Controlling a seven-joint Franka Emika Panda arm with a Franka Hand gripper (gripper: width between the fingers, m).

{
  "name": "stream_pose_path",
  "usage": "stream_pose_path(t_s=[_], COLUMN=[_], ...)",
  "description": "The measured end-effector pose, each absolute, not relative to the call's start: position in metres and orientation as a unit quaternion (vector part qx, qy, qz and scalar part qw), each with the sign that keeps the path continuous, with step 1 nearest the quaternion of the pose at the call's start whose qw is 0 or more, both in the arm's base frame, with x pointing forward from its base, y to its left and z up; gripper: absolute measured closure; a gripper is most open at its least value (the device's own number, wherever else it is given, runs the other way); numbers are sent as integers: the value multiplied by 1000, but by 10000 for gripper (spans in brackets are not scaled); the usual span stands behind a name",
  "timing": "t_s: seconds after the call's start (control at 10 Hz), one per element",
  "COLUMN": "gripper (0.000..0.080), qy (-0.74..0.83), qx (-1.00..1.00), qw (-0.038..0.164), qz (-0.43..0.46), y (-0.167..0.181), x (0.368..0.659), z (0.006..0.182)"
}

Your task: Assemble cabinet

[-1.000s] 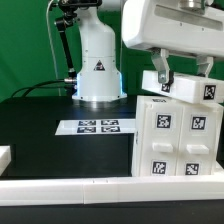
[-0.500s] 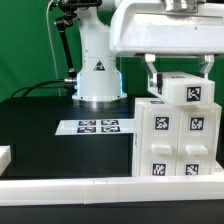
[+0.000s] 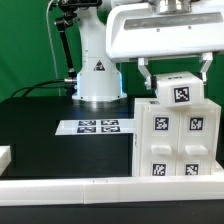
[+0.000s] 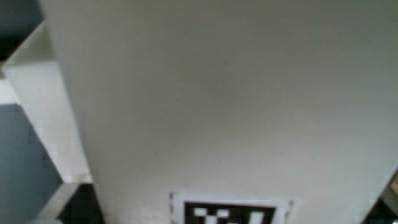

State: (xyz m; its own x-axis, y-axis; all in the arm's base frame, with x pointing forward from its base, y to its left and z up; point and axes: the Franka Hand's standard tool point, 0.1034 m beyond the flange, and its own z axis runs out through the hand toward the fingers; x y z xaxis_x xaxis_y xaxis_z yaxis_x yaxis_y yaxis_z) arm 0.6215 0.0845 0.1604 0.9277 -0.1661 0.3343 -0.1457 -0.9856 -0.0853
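Cabinet (image 3: pixel 170 140) stands at the exterior view's right, on the black table (image 3: pixel 45 135), close against the white front rail (image 3: pixel 60 185). Its top block (image 3: pixel 178 92) still sits tilted on the body. A second ago it hung tilted and further right, so the arm has turned it and shifted it leftward. The gripper (image 3: pixel 174 78) straddles this block from above, and looks clamped on its two sides. In the wrist view the block's plain face fills nearly everything, with a tag (image 4: pixel 231 213) at one edge. I judge the piece is being seated, though whether it is fully home cannot be told. Beyond lie the marker board (image 3: pixel 97 127), the arm's white base (image 3: pixel 98 75) and a green curtain (image 3: pixel 25 40). A small white piece (image 3: pixel 4 155) shows at the exterior view's left edge.
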Motion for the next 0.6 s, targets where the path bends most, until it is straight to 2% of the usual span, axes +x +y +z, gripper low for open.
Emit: stream_pose_path(t_s=[0.2,0.6], gripper=[231,235], qy=[189,357], qx=[-965,-916], qw=[59,100], qz=[-172,-155], y=[86,91], x=[616,613], z=[156,154])
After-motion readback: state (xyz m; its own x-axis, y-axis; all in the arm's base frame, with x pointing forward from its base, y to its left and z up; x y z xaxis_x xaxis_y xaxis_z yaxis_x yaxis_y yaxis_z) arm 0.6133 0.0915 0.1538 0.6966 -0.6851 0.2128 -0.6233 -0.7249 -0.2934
